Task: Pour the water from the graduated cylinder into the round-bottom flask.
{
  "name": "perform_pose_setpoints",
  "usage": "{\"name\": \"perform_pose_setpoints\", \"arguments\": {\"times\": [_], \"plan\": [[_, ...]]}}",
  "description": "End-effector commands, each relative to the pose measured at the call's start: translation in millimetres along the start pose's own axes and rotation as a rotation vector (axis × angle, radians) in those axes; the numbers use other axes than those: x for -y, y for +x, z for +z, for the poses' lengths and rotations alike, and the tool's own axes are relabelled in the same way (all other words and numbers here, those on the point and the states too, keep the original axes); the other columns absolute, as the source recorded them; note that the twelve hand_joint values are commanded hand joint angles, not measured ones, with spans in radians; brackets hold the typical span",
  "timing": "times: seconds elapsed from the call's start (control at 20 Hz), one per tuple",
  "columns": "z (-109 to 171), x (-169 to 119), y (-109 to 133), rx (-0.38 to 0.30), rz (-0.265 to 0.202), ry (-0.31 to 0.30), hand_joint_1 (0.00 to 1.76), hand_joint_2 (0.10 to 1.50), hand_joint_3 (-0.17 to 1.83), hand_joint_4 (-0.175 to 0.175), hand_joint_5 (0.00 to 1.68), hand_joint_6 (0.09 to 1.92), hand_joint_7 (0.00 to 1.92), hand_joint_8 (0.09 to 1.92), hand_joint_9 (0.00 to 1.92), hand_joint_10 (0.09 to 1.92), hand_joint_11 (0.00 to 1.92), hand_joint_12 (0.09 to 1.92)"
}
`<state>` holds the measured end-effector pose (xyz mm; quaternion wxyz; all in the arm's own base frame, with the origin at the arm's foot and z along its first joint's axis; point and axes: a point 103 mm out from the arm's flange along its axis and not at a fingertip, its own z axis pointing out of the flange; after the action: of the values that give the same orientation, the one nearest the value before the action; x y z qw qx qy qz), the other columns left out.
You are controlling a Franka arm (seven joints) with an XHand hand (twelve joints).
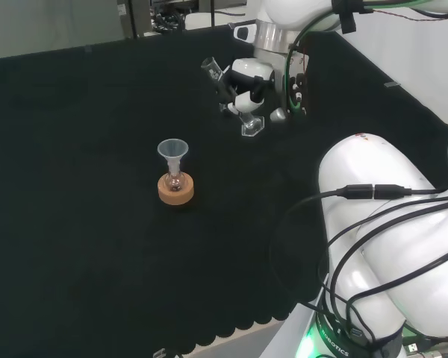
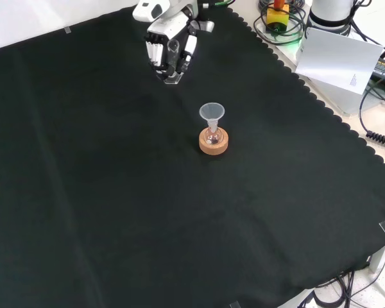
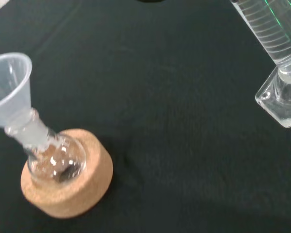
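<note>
Front view, nearest first: the round-bottom flask (image 2: 213, 135) sits in its cork ring (image 2: 213, 142) mid-cloth, a funnel (image 2: 212, 113) in its neck. Farther off and to the left, the hand (image 2: 170, 48) has its fingers curled round the graduated cylinder (image 1: 225, 86), which is tilted with its base (image 1: 252, 125) low. The pour calls for a move nearer and right.
</note>
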<state>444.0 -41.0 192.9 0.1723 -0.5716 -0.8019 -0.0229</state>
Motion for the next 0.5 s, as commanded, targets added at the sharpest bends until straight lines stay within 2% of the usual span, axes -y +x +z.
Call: {"name": "perform_pose_setpoints", "arguments": {"times": [0.05, 0.35, 0.5], "plan": [[2, 16, 6, 0.064, 0.002, 0.071, 1.13, 1.16, -0.01, -0.152, 0.91, 1.12, 1.17, 0.47, 1.45, 0.09, 1.23, 0.76], [10, 33, 19, 0.159, 0.005, 0.135, 1.13, 1.16, -0.01, -0.15, 0.92, 1.11, 1.18, 0.44, 1.46, 0.09, 1.24, 0.76], [15, 37, 22, 0.218, 0.013, 0.201, 1.13, 1.16, -0.01, -0.149, 0.92, 1.11, 1.18, 0.44, 1.46, 0.09, 1.24, 0.76]]}}
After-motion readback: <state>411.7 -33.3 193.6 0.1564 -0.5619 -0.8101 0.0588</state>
